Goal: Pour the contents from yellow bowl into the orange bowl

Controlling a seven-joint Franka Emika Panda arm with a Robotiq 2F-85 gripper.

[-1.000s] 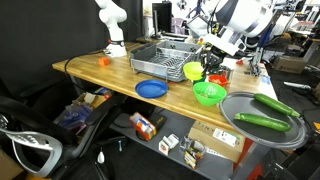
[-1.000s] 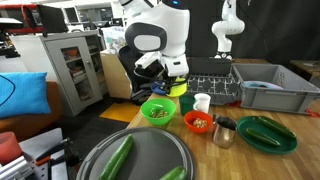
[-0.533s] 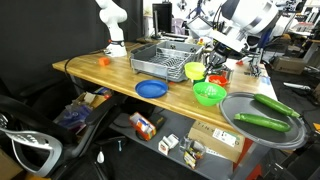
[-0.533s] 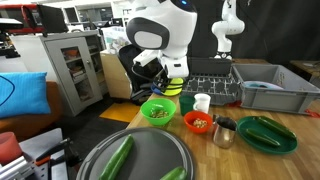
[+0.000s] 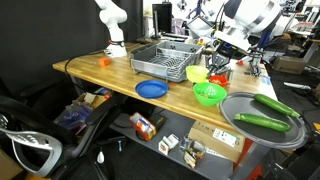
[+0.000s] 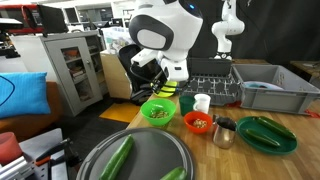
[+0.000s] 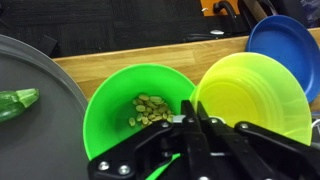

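Hand: gripper clenched on the near rim of the yellow bowl, one finger inside and one outside. The bowl is off the table and hangs just right of my fingers.

Contents: the inside of the yellow bowl looks bare from the wrist. My fingers hide its near wall, so something may sit there unseen.

Under the hand, ahead and left: the green bowl with a small heap of pale seeds at its bottom. Wrong target. The orange bowl stands on the table just beside the green one, outside my wrist picture.

Doing the step well, as I judge it:
- Carry the yellow bowl level until its far lip is over the middle of the orange bowl. Do not tip while the green bowl is below.
- Roll the wrist slowly and keep the pouring lip low and inside the orange rim.
- The grip is on the rim only, so keep it firm. A fast roll could swing the bowl.

Edges and room:
- Far right of the hand: blue plate, apart from the yellow bowl.
- Left: grey tray with a cucumber, its rim close to the green bowl.
- Beyond the bowls: the table edge, then a drop.
- By the orange bowl: a metal cup and a white cup. Come down from above, not sideways.
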